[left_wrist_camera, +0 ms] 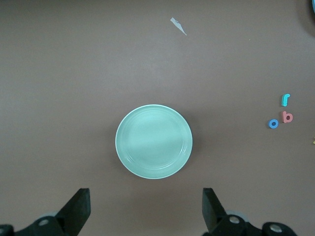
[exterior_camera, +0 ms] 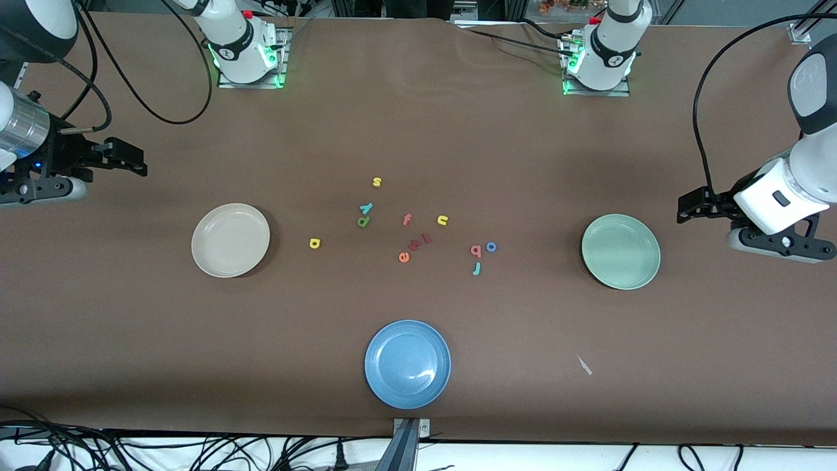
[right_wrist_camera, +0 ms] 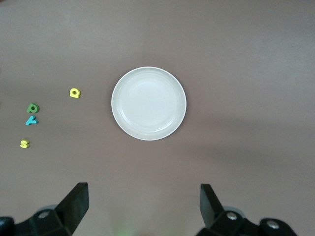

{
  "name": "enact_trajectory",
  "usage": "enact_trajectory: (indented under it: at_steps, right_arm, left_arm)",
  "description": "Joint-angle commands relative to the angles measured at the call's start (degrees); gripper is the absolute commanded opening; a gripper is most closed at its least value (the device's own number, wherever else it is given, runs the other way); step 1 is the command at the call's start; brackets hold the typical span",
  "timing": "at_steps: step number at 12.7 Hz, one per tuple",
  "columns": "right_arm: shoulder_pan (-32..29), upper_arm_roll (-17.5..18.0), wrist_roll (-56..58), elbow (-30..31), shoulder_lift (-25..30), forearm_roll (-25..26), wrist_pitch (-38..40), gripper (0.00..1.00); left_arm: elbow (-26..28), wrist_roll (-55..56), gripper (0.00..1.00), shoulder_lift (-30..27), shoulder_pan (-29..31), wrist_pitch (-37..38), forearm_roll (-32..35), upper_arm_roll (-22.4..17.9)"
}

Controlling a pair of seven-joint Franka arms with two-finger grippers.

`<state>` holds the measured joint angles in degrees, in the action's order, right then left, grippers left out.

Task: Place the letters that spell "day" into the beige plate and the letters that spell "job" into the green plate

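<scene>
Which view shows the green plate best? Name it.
Left wrist view: the green plate sits whole and large, mid-picture, seen from straight above. The front view shows it smaller, toward the left arm's end. The right wrist view misses it.

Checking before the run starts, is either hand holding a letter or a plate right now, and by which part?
Nothing is held. The left hand hangs open above the green plate, the right hand open above the beige plate.

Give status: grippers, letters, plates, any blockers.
Left gripper open over the table beside green plate; right gripper open beside beige plate. Both plates bare, all letters loose mid-table. Nothing blocking.
</scene>
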<state>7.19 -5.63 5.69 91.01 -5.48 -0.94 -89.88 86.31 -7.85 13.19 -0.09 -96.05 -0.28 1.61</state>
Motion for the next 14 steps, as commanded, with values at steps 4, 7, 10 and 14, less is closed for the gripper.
enact_trajectory:
  at_steps: [4,7,10,14]
  right_arm:
    - [-0.2,0.1,1.1,-1.6,-0.8,-0.4,-0.5,1.0]
    - [-0.4,0.1,1.2,-1.6,-0.8,-0.6,-0.5,1.0]
    - [-0.2,0.1,0.5,-1.4,-0.7,-0.9,-0.4,1.0]
    - [-0.2,0.1,0.6,-0.9,-0.7,-0.9,-0.2,1.0]
  left_arm:
    - [-1.2,-1.1,1.0,0.3,0.2,1.0,-0.7,0.0]
    - [-1.2,-1.1,1.0,0.3,0.2,1.0,-0.7,0.0]
    - [-1.2,-1.1,1.0,0.4,0.2,1.1,-0.7,0.0]
    - [-1.2,-1.1,1.0,0.3,0.2,1.1,-0.7,0.0]
